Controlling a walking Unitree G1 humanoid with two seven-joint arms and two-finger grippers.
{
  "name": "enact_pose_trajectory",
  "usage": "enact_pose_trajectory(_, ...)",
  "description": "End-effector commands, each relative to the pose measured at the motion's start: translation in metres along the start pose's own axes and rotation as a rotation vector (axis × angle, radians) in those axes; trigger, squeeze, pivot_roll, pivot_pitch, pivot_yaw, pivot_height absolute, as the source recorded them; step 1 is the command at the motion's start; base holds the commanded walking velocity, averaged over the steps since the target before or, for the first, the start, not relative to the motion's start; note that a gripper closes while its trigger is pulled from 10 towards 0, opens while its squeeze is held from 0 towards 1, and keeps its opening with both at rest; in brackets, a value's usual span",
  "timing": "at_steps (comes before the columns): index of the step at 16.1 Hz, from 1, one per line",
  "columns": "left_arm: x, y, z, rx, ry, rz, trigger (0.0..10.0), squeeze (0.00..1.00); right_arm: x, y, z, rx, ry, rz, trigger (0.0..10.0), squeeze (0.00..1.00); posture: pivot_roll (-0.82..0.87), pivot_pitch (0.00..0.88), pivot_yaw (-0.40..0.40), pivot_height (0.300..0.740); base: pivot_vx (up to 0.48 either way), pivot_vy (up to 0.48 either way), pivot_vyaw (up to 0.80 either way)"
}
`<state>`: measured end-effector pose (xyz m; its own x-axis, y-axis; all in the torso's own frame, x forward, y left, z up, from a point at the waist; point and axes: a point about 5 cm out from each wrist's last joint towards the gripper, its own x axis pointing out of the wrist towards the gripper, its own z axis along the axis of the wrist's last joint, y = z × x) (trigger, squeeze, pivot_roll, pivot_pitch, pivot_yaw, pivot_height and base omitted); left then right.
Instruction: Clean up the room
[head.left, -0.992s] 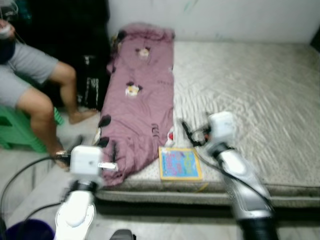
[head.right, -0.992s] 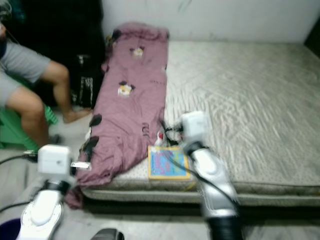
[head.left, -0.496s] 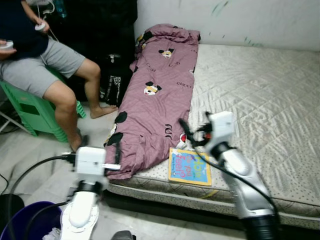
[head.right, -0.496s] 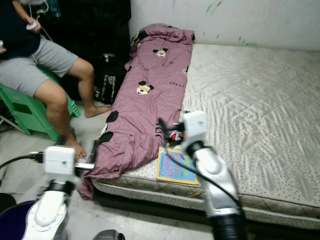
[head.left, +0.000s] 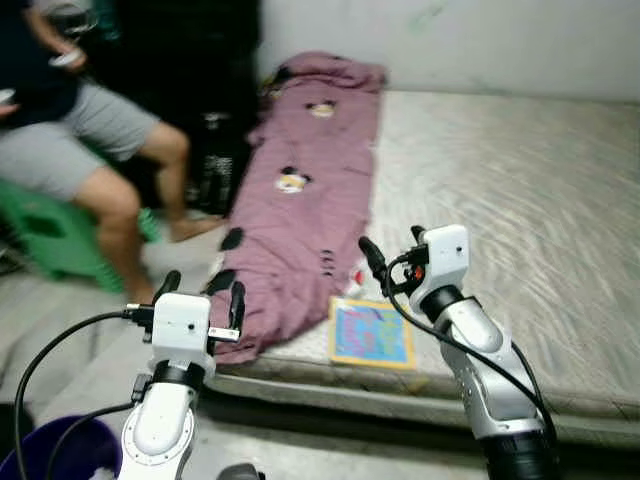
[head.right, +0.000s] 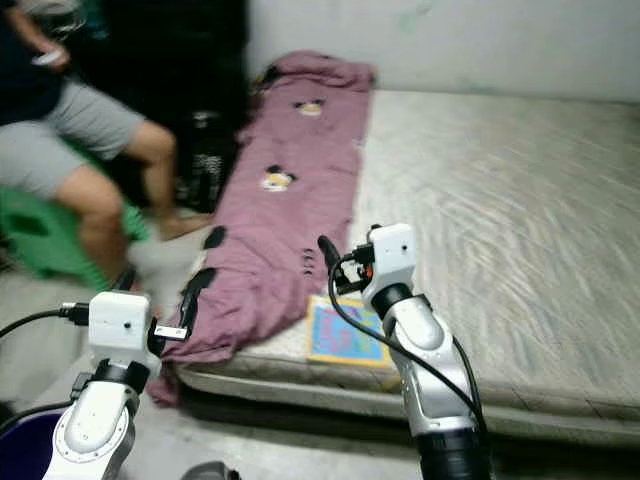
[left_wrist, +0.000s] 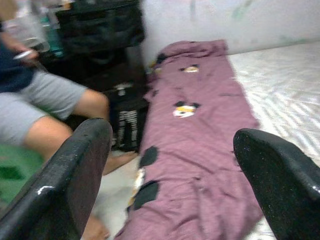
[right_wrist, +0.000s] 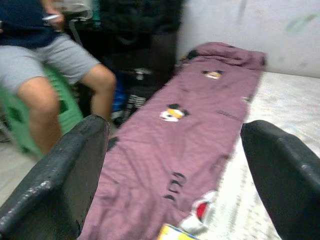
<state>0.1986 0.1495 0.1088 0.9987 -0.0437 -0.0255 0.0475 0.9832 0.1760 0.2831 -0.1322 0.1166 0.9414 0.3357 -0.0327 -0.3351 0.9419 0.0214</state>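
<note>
A purple blanket printed with cartoon mice lies lengthwise along the left side of a bare mattress; its near end hangs over the edge. A colourful picture book lies flat at the mattress's front edge, with a small red and white item just behind it. My left gripper is open and empty, held over the floor before the blanket's hanging end. My right gripper is open and empty, raised high, well short of the book, looking along the blanket.
A person sits on a green stool at the left, feet on the floor beside the mattress. A black bag stands by the blanket. A purple bucket is at my lower left. A wall runs behind the mattress.
The whole picture has swung from side to side and is blurred, so the camera has moved. Both grippers stay raised and open; the blanket and book lie as before.
</note>
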Motion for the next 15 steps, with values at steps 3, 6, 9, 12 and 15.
enact_pose_trajectory(3,0.0008,-0.0002,-0.0002,-0.005,0.004,-0.016,10.0,0.0,0.0014,-0.0009,-0.0002,0.012,0.0,-0.016,10.0,0.0,-0.03,0.0,-0.012,0.74,0.0,0.0,-0.53)
enact_pose_trajectory(6,0.0019,-0.0003,-0.0002,-0.004,0.004,-0.023,10.0,0.0,0.0028,-0.0007,0.0003,0.023,-0.005,-0.028,10.0,0.0,-0.03,0.0,-0.001,0.74,0.0,0.0,0.0)
enact_pose_trajectory(9,0.0035,-0.0007,0.0001,0.006,0.002,-0.031,10.0,0.0,0.0051,-0.0001,0.0,0.039,-0.005,-0.042,10.0,0.0,-0.04,0.0,0.01,0.74,0.0,0.0,-0.66)
enact_pose_trajectory(12,0.0039,-0.0009,0.0001,0.012,0.002,-0.034,10.0,0.0,0.0058,0.0008,0.0003,0.038,-0.006,-0.04,10.0,0.0,-0.03,0.0,0.008,0.74,0.0,0.0,0.0)
enact_pose_trajectory(15,0.004,-0.001,0.0002,0.002,-0.002,-0.032,10.0,0.0,0.0065,0.0017,0.0003,0.036,-0.004,-0.034,10.0,0.0,-0.03,0.0,0.008,0.74,0.0,0.0,0.0)
